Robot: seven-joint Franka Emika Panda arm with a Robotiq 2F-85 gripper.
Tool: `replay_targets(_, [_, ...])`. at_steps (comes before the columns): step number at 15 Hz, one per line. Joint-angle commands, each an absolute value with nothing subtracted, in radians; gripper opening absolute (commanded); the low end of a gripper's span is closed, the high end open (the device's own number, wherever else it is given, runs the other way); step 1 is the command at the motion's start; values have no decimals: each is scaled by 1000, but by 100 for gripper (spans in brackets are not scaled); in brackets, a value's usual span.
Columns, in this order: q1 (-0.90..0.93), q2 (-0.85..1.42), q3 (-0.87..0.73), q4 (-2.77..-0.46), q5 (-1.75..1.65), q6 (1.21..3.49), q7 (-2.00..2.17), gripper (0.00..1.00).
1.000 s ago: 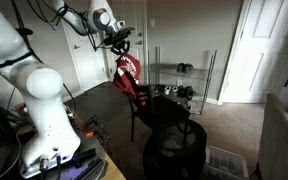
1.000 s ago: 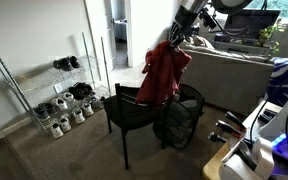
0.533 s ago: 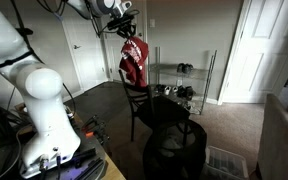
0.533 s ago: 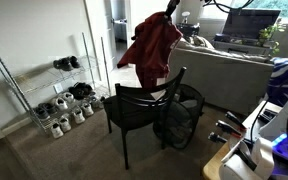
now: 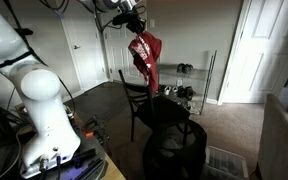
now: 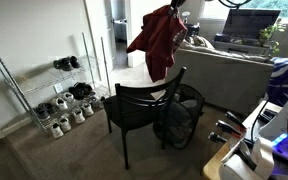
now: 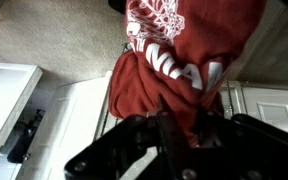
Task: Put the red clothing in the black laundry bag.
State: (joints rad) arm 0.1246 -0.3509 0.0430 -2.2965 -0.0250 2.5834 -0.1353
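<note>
Hiding gripper (image 7: 182,128) tips, red clothing (image 7: 184,60), black laundry bag (image 5: 174,152) cropped

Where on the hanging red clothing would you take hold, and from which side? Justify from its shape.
Grip the bunched top of the red clothing, coming from above, as the end effector does now. The fabric is limp and drapes down from that gathered point, so a top pinch probably keeps it one narrow bundle, easier to lower into the black laundry bag.

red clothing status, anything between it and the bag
Gripper shut on the red clothing, hanging high over the chair. Black laundry bag on the floor beside the chair, clothing not yet in. Chair back sits below the cloth.
</note>
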Motion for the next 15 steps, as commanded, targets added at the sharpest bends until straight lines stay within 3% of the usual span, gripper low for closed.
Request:
replay_targets(1, [114, -355, 4, -2331, 83, 2625, -79, 5])
replay_targets(9, [39, -329, -52, -2370, 218, 2715, 92, 5])
replay_targets(13, [9, -328, -54, -2403, 245, 2900, 144, 5])
replay_targets(14, [17, -316, -60, -2378, 226, 2807, 113, 21])
replay_targets(15, [13, -315, -60, -2385, 225, 2847, 120, 21])
